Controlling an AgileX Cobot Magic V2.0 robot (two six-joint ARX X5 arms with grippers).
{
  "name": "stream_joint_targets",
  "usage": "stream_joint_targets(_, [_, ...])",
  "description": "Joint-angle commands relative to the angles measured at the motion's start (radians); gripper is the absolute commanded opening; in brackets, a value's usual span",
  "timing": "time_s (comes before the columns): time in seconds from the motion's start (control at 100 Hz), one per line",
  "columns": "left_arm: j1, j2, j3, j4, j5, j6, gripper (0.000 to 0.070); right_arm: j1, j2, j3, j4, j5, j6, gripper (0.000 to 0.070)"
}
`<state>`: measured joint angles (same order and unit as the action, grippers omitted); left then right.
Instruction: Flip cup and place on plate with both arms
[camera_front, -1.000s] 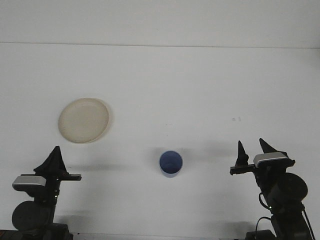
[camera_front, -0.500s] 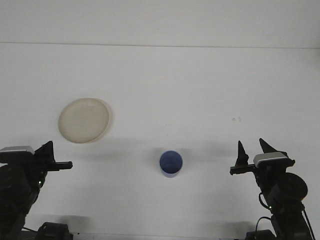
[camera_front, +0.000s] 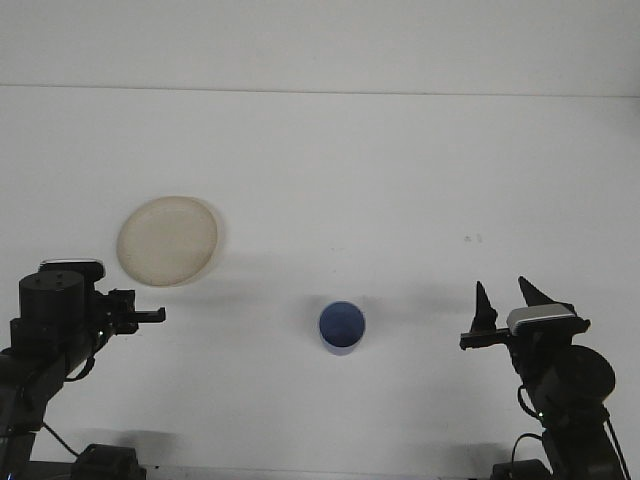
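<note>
White counter (camera_front: 400, 180) all round, bare wall behind it at the far edge.

Nearest to me, right gripper (camera_front: 503, 300) at the near-right corner: fingers spread apart, pointing away from me, holding nothing. Left gripper (camera_front: 150, 316) at the near-left side, turned sideways toward the middle of the counter. From this angle I cannot tell whether those fingers are open or closed. Nothing visibly in them.

Blue cup (camera_front: 342, 327) stands near the near edge, roughly centre, between the two arms and well apart from both. I'm looking into its mouth, so it seems to be rim-up.

Further out on the left, cream plate (camera_front: 167, 240), nothing on it, just beyond the left gripper and well apart from the cup.

Judgement: nothing grasped yet, task at the approach stage.

Risks from here:
- Cup is light and standing free. A finger brushing its side on approach would tip it or send it rolling toward the near edge.
- Flip needs a handover or two-sided hold. If the two arms close in at mismatched timing, the cup slips or gets pinched off-axis.
- Left arm sits close to the plate. A wide swing could nudge the plate and shift the target.
- A tilted release on the plate could make the cup topple off the rim.
</note>
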<state>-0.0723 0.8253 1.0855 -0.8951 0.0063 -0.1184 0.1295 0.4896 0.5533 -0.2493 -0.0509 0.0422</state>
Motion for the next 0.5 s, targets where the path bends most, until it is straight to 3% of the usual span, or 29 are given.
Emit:
stream_joint_targets(0.0, [0.0, 0.003, 0.018, 0.007, 0.005, 0.001, 0.0017, 0.002, 0.0, 0.008, 0.01, 0.003, 0.01, 0.0461])
stream_joint_targets(0.09, [0.0, 0.002, 0.018, 0.005, 0.005, 0.001, 0.0059, 0.002, 0.0, 0.008, 0.01, 0.003, 0.01, 0.0461])
stream_joint_targets(0.21, [0.0, 0.002, 0.018, -0.001, 0.005, 0.001, 0.034, 0.002, 0.0, 0.008, 0.01, 0.003, 0.01, 0.0461])
stream_joint_targets(0.27, [0.0, 0.003, 0.018, -0.003, 0.006, 0.001, 0.0428, 0.002, 0.0, 0.008, 0.01, 0.003, 0.01, 0.0461])
stream_joint_targets(0.49, [-0.002, 0.009, 0.021, -0.021, 0.047, 0.001, 0.0435, 0.002, 0.0, 0.008, 0.01, 0.003, 0.01, 0.0461])
